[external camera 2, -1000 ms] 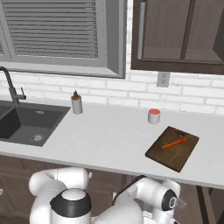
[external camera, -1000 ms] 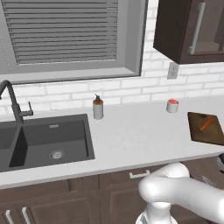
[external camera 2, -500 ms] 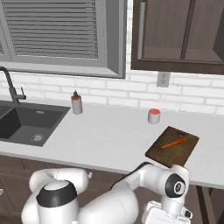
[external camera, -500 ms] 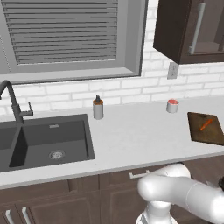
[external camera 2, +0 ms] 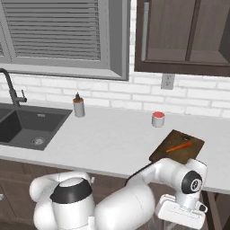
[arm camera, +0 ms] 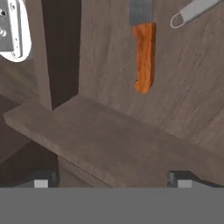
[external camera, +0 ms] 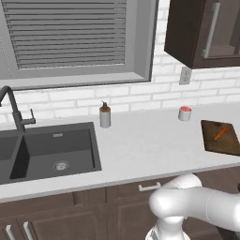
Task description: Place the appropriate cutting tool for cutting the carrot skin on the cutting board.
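Two-finger gripper spread wide, empty, above an open wooden drawer holding an orange-handled knife and a grey-handled peeler. Slim orange carrot resting on the dark brown wooden cutting board. Risk: grabbing the nearer knife instead of the peeler, or clipping the drawer front.

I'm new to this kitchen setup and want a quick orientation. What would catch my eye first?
The orange carrot lying on the dark cutting board at the counter's right end stands out. Behind it by the brick wall sits a small red-topped cup. In the hand view, a knife with an orange handle lies on a wooden surface beyond a wooden edge, ahead of the claw.
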